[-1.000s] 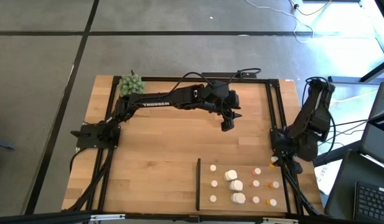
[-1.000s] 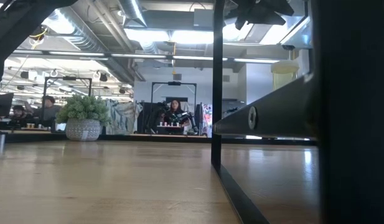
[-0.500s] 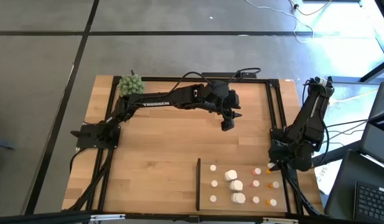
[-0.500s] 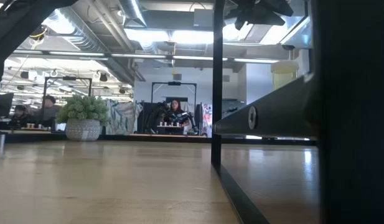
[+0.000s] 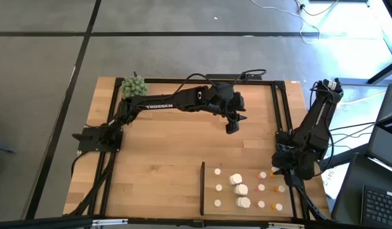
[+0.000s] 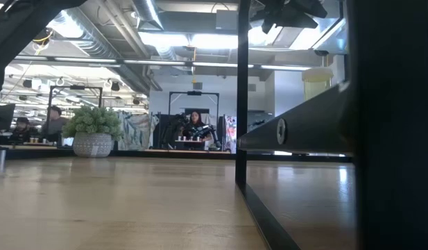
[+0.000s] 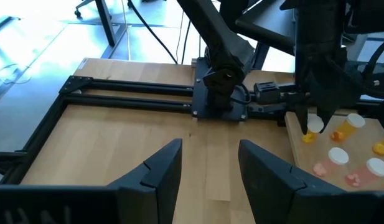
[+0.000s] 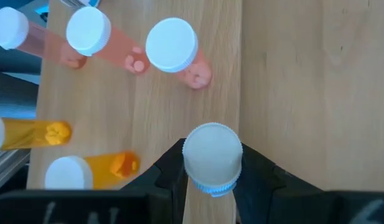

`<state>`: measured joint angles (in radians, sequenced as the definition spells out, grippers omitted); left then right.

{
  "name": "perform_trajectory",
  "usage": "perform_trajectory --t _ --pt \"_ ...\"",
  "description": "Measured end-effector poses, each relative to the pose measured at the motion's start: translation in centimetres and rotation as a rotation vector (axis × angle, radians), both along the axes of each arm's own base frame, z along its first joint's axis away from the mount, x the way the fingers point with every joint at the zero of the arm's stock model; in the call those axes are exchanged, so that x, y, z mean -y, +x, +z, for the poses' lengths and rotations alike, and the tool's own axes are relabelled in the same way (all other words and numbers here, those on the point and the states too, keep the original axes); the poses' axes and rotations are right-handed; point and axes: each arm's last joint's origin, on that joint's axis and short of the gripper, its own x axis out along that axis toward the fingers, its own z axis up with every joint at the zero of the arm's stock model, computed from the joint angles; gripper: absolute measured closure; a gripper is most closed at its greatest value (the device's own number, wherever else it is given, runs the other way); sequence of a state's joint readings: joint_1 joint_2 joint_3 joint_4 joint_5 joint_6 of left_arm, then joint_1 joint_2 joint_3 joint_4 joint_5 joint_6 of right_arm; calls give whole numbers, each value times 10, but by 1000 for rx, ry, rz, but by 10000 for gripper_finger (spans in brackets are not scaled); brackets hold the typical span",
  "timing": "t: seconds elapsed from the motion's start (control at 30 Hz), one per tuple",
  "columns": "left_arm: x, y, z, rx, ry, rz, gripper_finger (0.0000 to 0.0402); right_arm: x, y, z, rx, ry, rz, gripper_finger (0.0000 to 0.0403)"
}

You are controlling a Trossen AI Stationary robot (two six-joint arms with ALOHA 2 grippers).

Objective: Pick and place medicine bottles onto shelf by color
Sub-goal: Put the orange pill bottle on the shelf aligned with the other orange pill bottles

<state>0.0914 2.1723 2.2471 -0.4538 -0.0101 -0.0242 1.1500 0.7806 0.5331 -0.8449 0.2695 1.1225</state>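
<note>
The right tool (image 8: 210, 186) hangs over the near right corner of the bench (image 5: 164, 165), its two dark fingers (image 8: 170, 177) clamped on a white-capped bottle (image 8: 211, 157) seen cap-on from above. Below it lies the shelf (image 5: 211, 200), a pale wood panel with a thin black strip (image 5: 202, 188) along its left side. On the shelf stand the other medicine bottles (image 5: 240, 188): small white ones in the left column, three chunkier white ones in the middle, and pink and orange bottles with white caps toward the right edge. In the right wrist view, three pink bottles (image 8: 173, 46) and two orange bottles (image 8: 86, 171) stand near the held one, none touching it. The left tool (image 7: 207, 171) hovers above bare wood at the far middle of the bench, fingers apart and holding nothing. A green spiky plant ball (image 5: 134, 85) sits at the far left corner. Beyond the bench, seated people (image 6: 195, 125) show in the room.
</note>
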Motion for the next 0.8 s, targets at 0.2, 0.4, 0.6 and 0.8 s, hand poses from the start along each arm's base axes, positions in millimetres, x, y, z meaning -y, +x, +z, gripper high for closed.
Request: perform_trajectory --t 0.2,0.4,0.6,0.8 --pt "0 0 0 0 0 0 250 -9 4 -6 -5 -27 -2 300" --pt "0 0 0 0 1 -1 250 -16 7 -9 -3 -37 -5 300" --pt "0 0 0 0 0 -1 250 -16 8 -9 -4 -39 -5 300" --pt "0 0 0 0 1 -1 250 -16 7 -9 -5 -40 -5 286"
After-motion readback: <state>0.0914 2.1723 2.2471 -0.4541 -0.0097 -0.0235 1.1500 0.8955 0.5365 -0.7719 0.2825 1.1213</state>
